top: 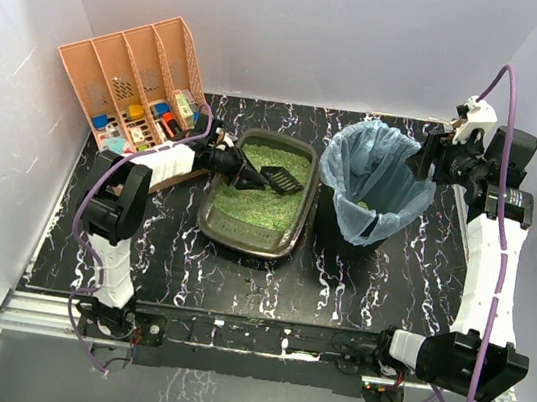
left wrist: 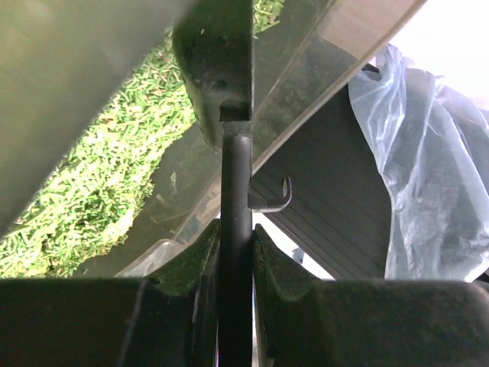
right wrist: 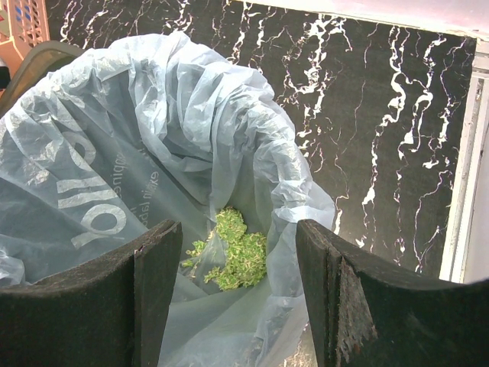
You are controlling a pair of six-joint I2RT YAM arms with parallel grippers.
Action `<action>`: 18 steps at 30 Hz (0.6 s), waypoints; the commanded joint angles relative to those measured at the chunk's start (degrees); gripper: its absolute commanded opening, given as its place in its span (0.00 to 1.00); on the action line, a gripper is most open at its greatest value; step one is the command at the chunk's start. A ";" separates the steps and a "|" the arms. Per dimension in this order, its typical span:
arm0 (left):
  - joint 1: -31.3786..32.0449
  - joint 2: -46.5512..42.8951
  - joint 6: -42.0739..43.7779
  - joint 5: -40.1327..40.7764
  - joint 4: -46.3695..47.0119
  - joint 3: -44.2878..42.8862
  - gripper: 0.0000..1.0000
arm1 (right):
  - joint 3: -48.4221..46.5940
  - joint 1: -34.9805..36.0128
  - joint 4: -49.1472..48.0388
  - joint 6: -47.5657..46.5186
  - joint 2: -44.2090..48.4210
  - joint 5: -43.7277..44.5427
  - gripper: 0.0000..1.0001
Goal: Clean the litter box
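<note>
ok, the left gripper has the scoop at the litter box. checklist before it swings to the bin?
1. Grip: left gripper shut on the scoop handle: ok.
2. Position: scoop within the litter box rim: ok.
3. Load on scoop: cannot tell.
4. Target: bag open in the bin, green litter at its bottom: ok.
5. Path: right gripper hangs open and empty over the bag's right edge, may block the dump: not ok.
</note>
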State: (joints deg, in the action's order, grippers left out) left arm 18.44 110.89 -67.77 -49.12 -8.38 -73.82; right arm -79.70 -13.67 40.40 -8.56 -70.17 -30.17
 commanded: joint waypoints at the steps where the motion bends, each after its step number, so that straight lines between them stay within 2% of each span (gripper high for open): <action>1: 1.52 -2.78 -6.28 -0.65 5.53 3.46 0.00 | 0.32 -0.48 -4.06 -0.14 1.62 -0.74 0.67; 8: 1.59 0.42 -6.30 0.01 5.99 0.81 0.00 | 1.02 -0.48 -4.35 -0.23 1.81 -0.85 0.67; 18: 2.03 5.63 -1.39 3.63 -1.01 -7.26 0.00 | 1.74 -0.48 -4.81 -0.32 1.75 -0.85 0.67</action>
State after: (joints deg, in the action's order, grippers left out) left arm 19.49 113.23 -71.68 -46.52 -5.19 -76.82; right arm -77.91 -13.67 39.81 -8.64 -69.97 -30.33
